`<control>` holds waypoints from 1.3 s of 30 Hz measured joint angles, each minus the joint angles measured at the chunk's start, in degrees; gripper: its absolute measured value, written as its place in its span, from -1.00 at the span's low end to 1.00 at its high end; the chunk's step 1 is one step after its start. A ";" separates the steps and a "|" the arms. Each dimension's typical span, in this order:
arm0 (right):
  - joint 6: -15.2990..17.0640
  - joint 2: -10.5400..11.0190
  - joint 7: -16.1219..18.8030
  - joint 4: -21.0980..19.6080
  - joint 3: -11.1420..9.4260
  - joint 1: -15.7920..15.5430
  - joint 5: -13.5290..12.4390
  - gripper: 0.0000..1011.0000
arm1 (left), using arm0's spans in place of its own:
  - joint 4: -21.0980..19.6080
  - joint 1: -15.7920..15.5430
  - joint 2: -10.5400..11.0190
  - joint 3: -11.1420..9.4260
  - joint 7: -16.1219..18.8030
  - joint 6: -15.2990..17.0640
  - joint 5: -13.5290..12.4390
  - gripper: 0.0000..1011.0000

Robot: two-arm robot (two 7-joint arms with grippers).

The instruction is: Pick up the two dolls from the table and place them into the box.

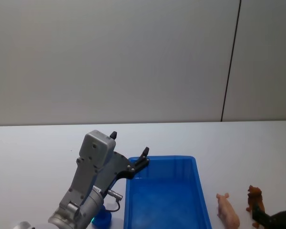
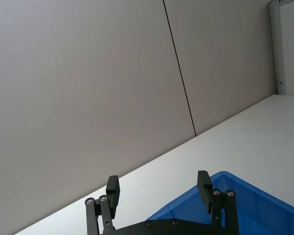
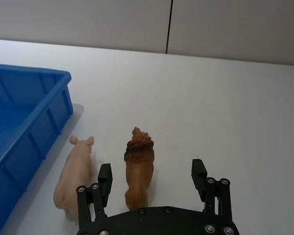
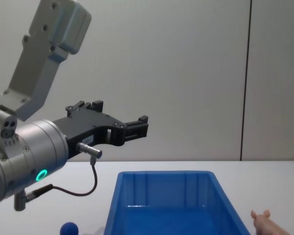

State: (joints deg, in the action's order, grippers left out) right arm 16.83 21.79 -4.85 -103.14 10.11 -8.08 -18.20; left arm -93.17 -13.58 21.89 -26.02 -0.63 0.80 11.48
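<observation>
**0 of 2 dolls boxed; first pick about to start**

The box (image 1: 200,191) looks bare inside as far as its floor shows; its near end runs off the head view. So nothing is placed yet and both moves are left.

Both dolls sit on the table right of the box. The pink doll (image 3: 74,177) lies just beside the box's right wall, apart from it. The brown doll (image 3: 138,166) stands just beyond the pink one, farther from the box, the 2 close together but not clearly touching.

The right gripper (image 3: 152,175) is on the same side of the box, spread wide and empty. Its 2 fingers (image 3: 105,176) straddle the brown doll in the wrist view. I cannot tell whether they are low enough to close on it. My reading is that the brown doll is the first target and the grasp has not begun.

The left gripper (image 1: 129,143) hangs in the air over the box's far left corner, also wide open and holding nothing. It seems idle.

A small dark blue round thing (image 1: 102,218) sits on the table just left of the box, partly hidden by the left arm.

Left to do: grasp, carry and drop the brown doll, then the same for the pink one.
</observation>
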 joint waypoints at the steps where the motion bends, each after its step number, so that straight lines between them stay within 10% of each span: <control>1: 0.00 -0.03 0.14 0.19 -0.01 -0.04 -0.07 0.98 | 0.00 0.00 0.00 0.00 0.00 0.00 0.00 0.98; 28: -0.98 -2.16 2.92 5.83 0.46 0.99 0.11 -0.41 | 0.00 0.00 0.00 0.00 0.00 0.00 0.00 0.98; 39: -2.37 -2.51 3.48 5.49 0.45 1.25 0.98 -0.45 | 0.00 0.00 0.00 0.00 0.00 0.00 0.00 0.98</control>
State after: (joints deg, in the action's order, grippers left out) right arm 14.45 19.28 -1.37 -97.64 10.56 -6.83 -17.22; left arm -93.18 -13.59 21.90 -26.02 -0.63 0.80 11.48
